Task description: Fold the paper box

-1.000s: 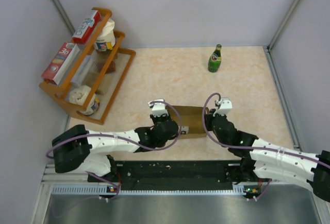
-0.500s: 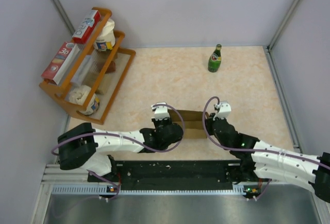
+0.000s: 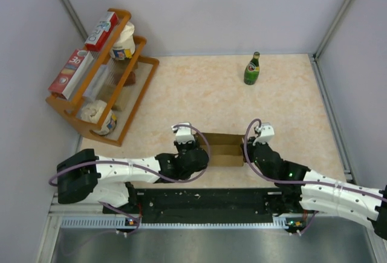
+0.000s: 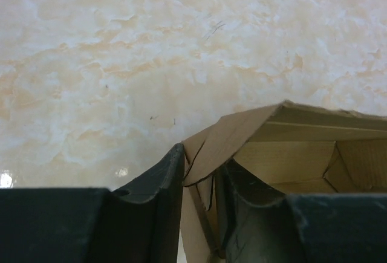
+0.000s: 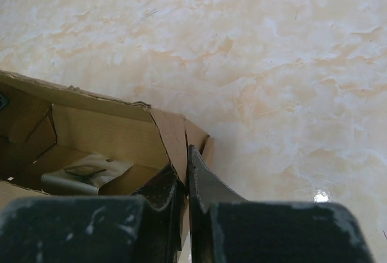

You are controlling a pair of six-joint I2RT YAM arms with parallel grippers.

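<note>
The paper box (image 3: 222, 148), brown cardboard with its top open, lies on the marbled table near the front edge, between both arms. My left gripper (image 3: 195, 149) straddles its left end wall. In the left wrist view the paper box (image 4: 290, 154) has a folded end flap between the parted fingers of my left gripper (image 4: 201, 166), with a gap showing beside the inner finger. My right gripper (image 3: 251, 149) is at the right end. In the right wrist view my right gripper (image 5: 186, 166) is shut on the end wall of the paper box (image 5: 97, 136).
A green bottle (image 3: 251, 69) stands at the back right of the table. A wooden rack (image 3: 142, 69) at the left holds red-and-white cartons and tubs. Grey walls close in the table on three sides. A pale scrap (image 5: 84, 175) lies inside the box.
Both arms drew back toward the near edge and the box came with them. The left jaws, shut on the end wall before, have parted a little.
</note>
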